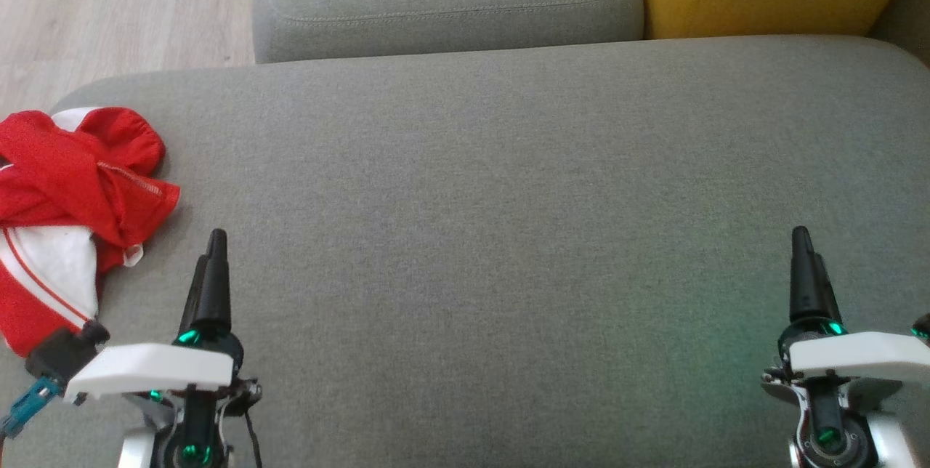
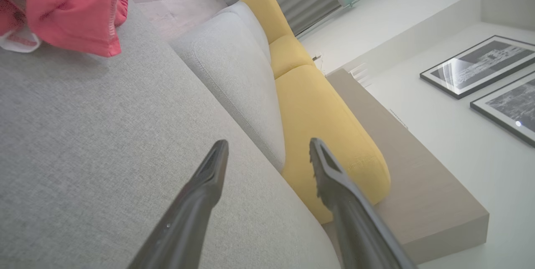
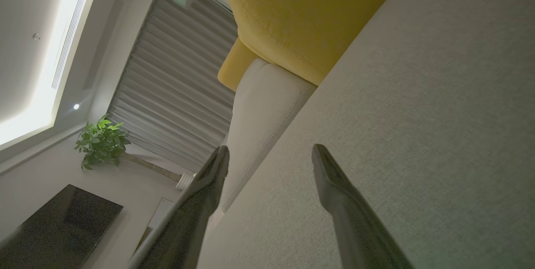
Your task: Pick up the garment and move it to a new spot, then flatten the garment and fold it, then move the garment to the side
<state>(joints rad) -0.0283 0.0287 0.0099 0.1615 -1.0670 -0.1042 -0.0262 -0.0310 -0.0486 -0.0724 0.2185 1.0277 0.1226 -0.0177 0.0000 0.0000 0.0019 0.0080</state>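
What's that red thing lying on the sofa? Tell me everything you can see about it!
The garment is bright red with white panels, thin red stripes on the white, and pale stitching along one hem. The cloth looks thin, like sportswear. It lies crumpled in a heap, unfolded, at the left end of the grey sofa seat, partly cut off by the head view's edge. The open left gripper stands beside it, its fingers clear of the cloth.

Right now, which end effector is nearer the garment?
The left end effector, open, with the crumpled red-and-white garment just beside it on the grey seat; the right end effector sits far across the seat.
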